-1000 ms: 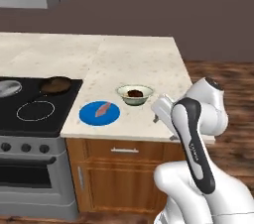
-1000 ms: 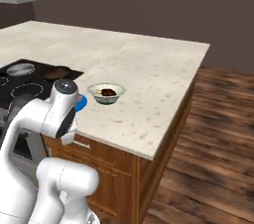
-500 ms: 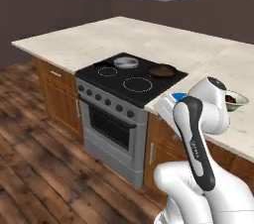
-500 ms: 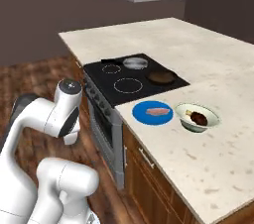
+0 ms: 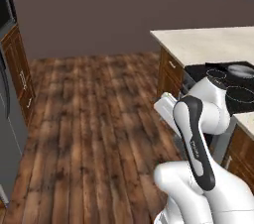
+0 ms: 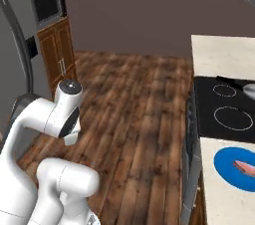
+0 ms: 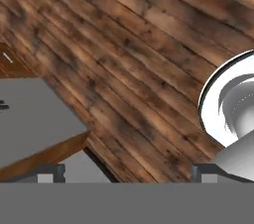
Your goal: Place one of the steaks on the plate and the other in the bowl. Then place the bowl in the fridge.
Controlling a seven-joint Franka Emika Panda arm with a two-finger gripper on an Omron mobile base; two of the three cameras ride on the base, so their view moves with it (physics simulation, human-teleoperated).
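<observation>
Two fingertips [image 7: 49, 171] of the gripper [image 7: 126, 173] are standing wide apart at the bottom of the hand view, and nothing is sitting between them; the jaws are released and carrying no load. Beyond them the camera is looking down on the wooden floor [image 7: 124, 44]. In the right base view, the blue plate [image 6: 224, 162] is lying on the counter just beside the stove [image 6: 226, 107], and the pink steak [image 6: 245, 167] is resting on it, so the plate step is judged complete. Farther off, across the floor and well apart from the counter, the grey fridge [image 6: 12, 84] is standing with its doors closed and its dark handle [image 6: 17, 35] facing the robot. The fridge step is judged to be in hand. The next move is calling for a reach to the handle, a firm grip, and a pull that is swinging the door wide enough to admit the bowl
</observation>
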